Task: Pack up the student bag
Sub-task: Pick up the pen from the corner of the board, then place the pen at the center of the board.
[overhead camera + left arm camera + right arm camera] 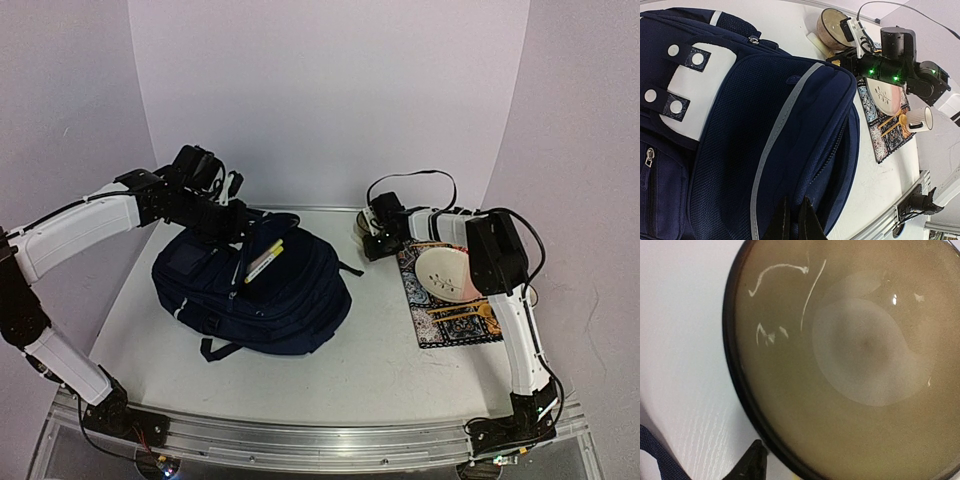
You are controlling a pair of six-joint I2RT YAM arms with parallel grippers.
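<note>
Left fingers (783, 224) pinching student bag (730, 130), bowl (840, 365) nearby

Navy student bag (292, 292), flat, pocket open

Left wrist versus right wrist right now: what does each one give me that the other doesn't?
Only left wrist: the student bag's front with its light patch, the left fingers pinching its fabric, the right arm, the patterned mat, a plate and a white cup.
Only right wrist: the bowl's inside close up, a pale ring at its bottom, and one right finger tip just outside its dark rim.
Both: the bowl, the white table, and the bag, though the right wrist catches only a navy strap, likely the bag's.
</note>
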